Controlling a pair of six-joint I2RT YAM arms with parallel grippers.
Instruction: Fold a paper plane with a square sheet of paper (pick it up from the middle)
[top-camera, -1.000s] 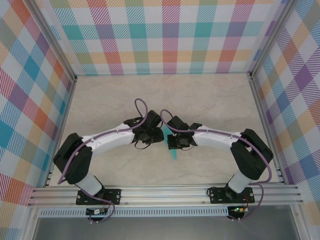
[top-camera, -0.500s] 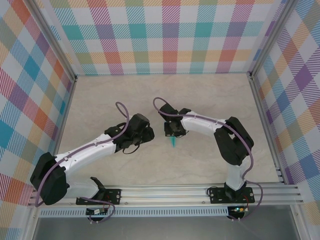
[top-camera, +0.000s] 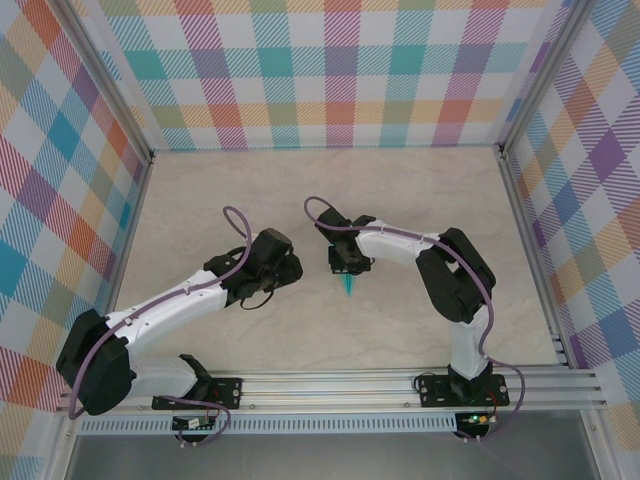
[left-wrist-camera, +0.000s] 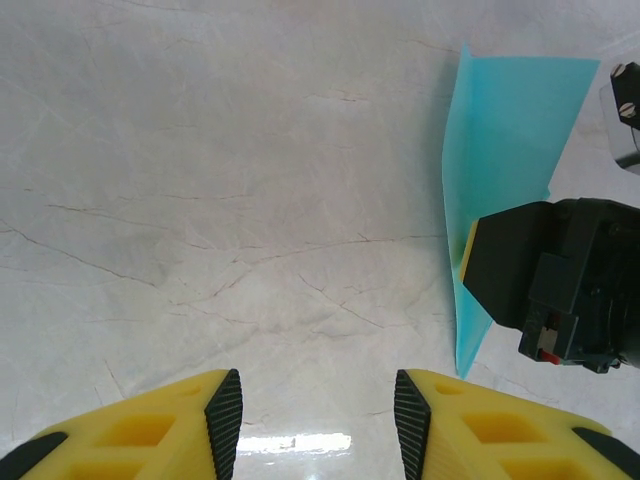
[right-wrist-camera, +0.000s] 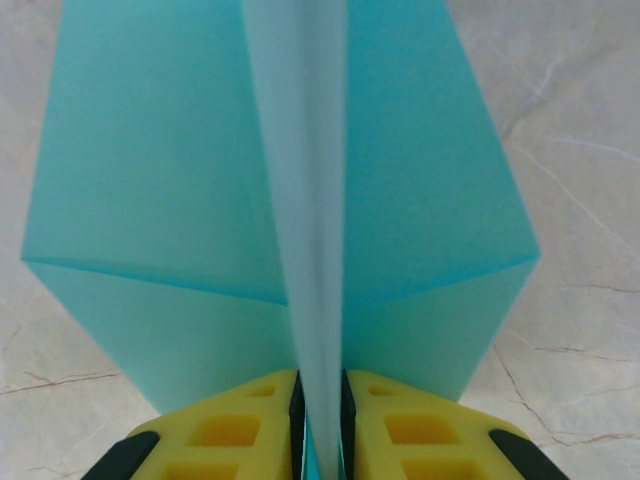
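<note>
The turquoise paper plane (right-wrist-camera: 160, 180) lies roughly level at the table (top-camera: 420, 200), its point toward the near edge, its wings spread to both sides of a pale centre fold. My right gripper (right-wrist-camera: 320, 400) is shut on that fold, the black pads pressing it from either side. From above, the plane's tip (top-camera: 347, 286) pokes out below the right gripper (top-camera: 347, 264). My left gripper (left-wrist-camera: 318, 410) stands open over bare table, nothing between its fingers. It sits to the left of the plane (left-wrist-camera: 500, 130) and apart from it; from above, the left gripper (top-camera: 288, 268) is a hand's width away.
The marble-look tabletop is walled by checked panels (top-camera: 330, 70) at the back and both sides. An aluminium rail (top-camera: 330, 385) runs along the near edge by the arm bases. Purple cables (top-camera: 236, 225) loop above both wrists.
My left gripper has let go, opened and drawn back to the left, away from the plane. The right arm has shifted slightly away from the near edge with the plane in its jaws.
</note>
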